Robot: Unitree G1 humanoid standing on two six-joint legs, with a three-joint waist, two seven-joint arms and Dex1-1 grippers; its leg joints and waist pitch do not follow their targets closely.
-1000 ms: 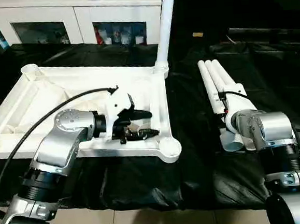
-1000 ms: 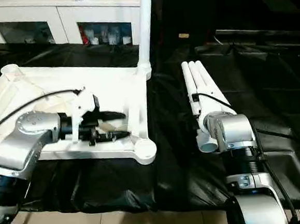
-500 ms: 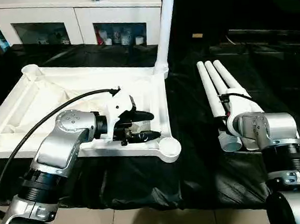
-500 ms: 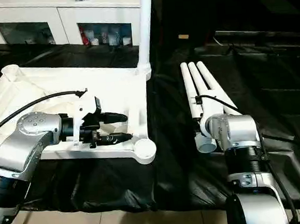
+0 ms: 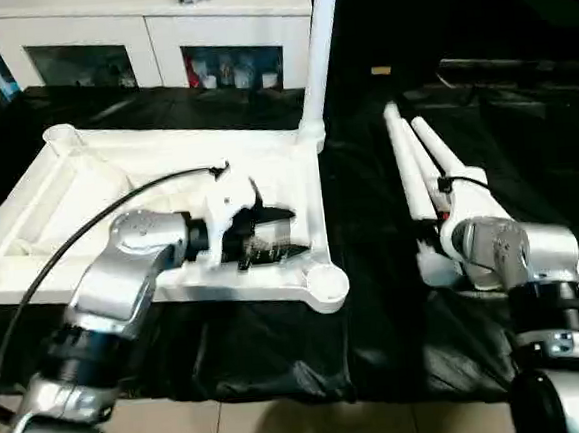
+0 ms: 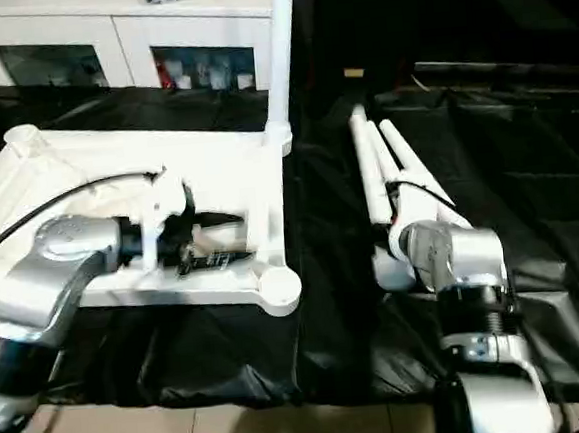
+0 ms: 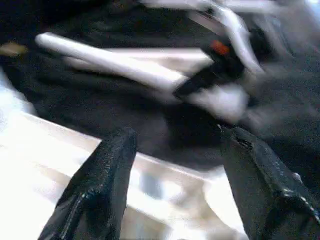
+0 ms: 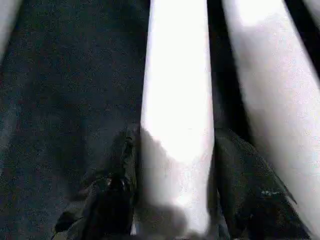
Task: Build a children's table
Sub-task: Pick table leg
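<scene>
The white tabletop (image 5: 86,182) lies upside down on the black cloth, ribs up. One white leg (image 5: 319,54) stands upright in its far right corner socket. The near right socket (image 5: 325,286) is empty. My left gripper (image 5: 286,234) hovers open over the tabletop's right rim, nothing between its fingers (image 7: 105,175). To the right lie loose legs (image 5: 433,155). In the right wrist view my right gripper (image 8: 175,150) is shut on one leg (image 8: 175,80), a black finger (image 8: 115,190) pressed on each side, and another leg (image 8: 270,75) lies beside it.
A white cabinet (image 5: 155,36) with glass doors stands behind the table. Black cloth (image 5: 377,310) covers the work surface up to its front edge, with tiled floor below. A black cable (image 5: 71,244) runs along my left forearm.
My right gripper has closed on a leg, and the loose legs have spread apart, the held one rising a little at its far end. The left gripper stays open in place.
</scene>
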